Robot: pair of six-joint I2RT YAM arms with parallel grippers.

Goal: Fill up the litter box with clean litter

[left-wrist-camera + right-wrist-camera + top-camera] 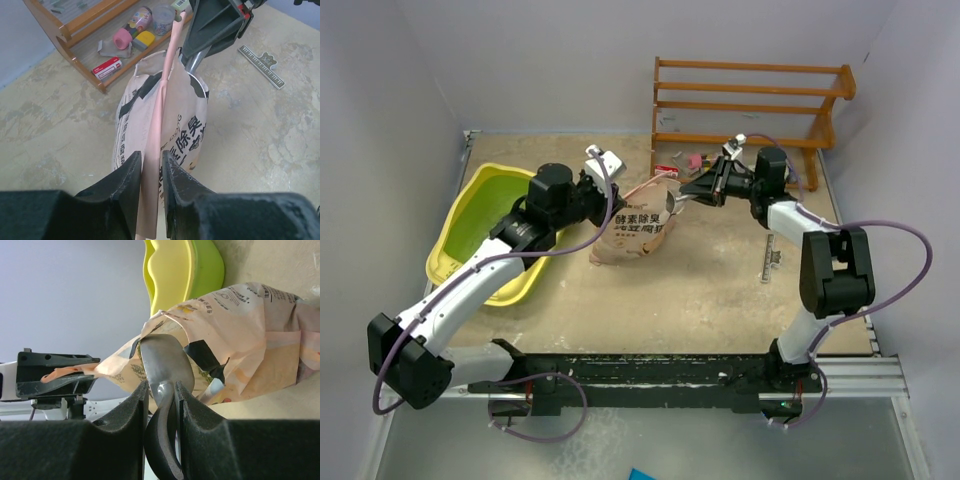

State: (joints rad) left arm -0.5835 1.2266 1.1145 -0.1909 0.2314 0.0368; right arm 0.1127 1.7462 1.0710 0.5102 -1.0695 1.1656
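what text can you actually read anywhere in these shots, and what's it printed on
"除臭": large black characters on the peach-pink bag; the neighbouring characters just before them read "酵素".
Small Latin print on the same bag: too blurred to read.
Ruler: its markings are too small to read.
Red box on the wooden shelf: its white label is unreadable.
Metal scoop: no text visible.

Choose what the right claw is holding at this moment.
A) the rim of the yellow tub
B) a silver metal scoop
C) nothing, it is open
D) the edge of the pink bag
B: the right claw is shut on the handle of the silver scoop, whose bowl sits at the mouth of the bag; the bag's edge is pinched by the left claw instead.
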